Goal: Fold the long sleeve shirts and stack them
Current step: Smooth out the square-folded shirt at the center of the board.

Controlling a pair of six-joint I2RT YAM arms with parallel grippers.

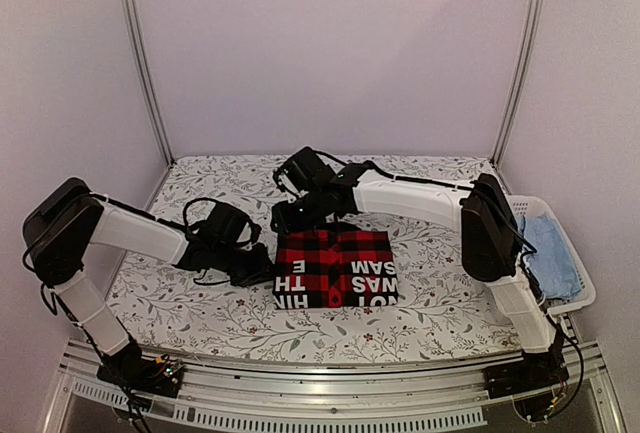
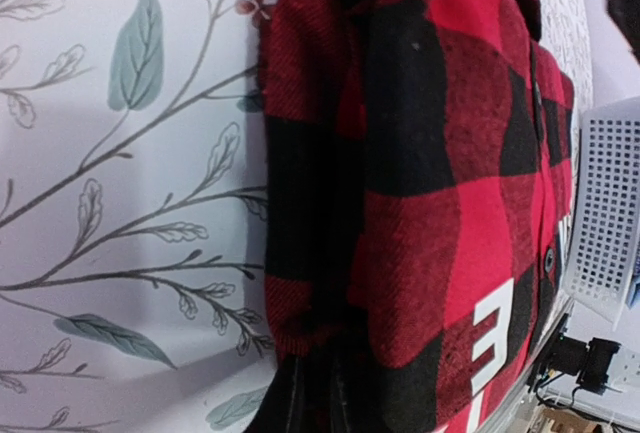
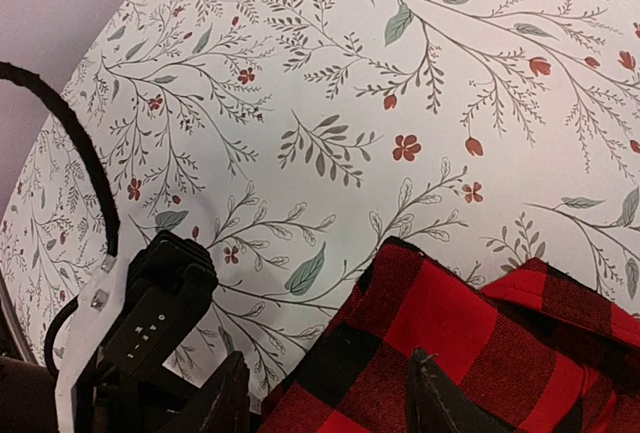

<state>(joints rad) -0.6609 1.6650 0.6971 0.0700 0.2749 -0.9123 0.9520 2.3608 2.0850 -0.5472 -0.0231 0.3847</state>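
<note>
One red-and-black check shirt (image 1: 335,268) lay folded into a squarish packet mid-worktop (image 1: 200,303), on the floral cover, white block letters along its near part, upside down in the top view. The left gripper (image 1: 252,267) sat low at the packet's left edge, right against the cloth. In the left wrist view only dark fingers (image 2: 287,405) showed at the bottom of frame, where the folded layers of that edge met them; cannot tell if they were clamped on the cloth or just beside it. The right gripper (image 3: 325,393) was at the packet's far-left corner, jaws apart, its two fingertips straddling the corner with the check cloth lying flat under and between them, nothing pinched. The right arm reached across from the right side over the far edge of the shirt. The two grippers were near each other on the same left side of the packet. A white mesh basket (image 1: 578,298) sat at the right edge of the worktop, well apart from the shirt, with a blue cloth (image 1: 552,243) inside.
</note>
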